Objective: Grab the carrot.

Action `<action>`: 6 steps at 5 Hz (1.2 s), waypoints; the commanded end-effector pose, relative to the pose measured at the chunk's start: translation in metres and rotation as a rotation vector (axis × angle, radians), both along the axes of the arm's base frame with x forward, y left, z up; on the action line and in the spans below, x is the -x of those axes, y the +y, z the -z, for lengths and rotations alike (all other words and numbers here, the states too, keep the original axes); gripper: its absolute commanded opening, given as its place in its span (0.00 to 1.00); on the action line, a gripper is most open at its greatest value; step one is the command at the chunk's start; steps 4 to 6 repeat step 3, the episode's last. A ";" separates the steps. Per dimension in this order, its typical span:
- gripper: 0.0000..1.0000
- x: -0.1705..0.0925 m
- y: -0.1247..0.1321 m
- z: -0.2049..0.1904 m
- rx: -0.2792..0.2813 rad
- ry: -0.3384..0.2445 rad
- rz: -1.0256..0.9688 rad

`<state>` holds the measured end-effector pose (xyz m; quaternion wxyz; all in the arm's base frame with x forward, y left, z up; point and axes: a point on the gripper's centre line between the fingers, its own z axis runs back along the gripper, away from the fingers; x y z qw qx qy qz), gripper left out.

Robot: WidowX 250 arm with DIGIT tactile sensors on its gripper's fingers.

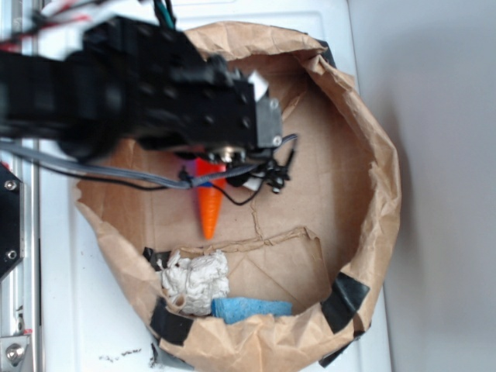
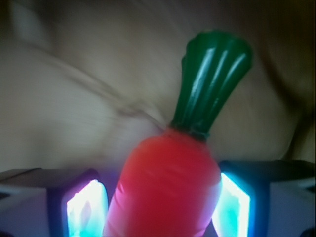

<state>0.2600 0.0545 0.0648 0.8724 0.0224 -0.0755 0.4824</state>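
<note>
The carrot [image 1: 209, 205] is bright orange, and its pointed tip aims toward the near side of the brown paper bag [image 1: 380, 163]. Its thick end is hidden under my black gripper [image 1: 215, 164]. In the wrist view the carrot [image 2: 168, 182] fills the space between the two glowing pads [image 2: 86, 207], with its dark-green stem [image 2: 212, 79] pointing away. Both pads press against its sides. The carrot looks sharp while the paper behind it is streaked. The gripper is shut on the carrot.
An off-white wad of cloth [image 1: 194, 280] and a blue piece [image 1: 248, 308] lie at the bag's near wall. Black tape patches [image 1: 345, 298] hold the crumpled rim. The bag's tall walls surround the gripper. Grey cables [image 1: 116, 172] trail left from the arm.
</note>
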 end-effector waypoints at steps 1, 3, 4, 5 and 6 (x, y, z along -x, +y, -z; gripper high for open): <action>0.00 -0.020 -0.035 -0.099 -0.044 -0.160 0.454; 0.71 -0.016 -0.056 -0.114 -0.144 -0.170 0.707; 0.71 -0.016 -0.056 -0.114 -0.144 -0.170 0.707; 0.71 -0.016 -0.056 -0.114 -0.144 -0.170 0.707; 0.71 -0.016 -0.056 -0.114 -0.144 -0.170 0.707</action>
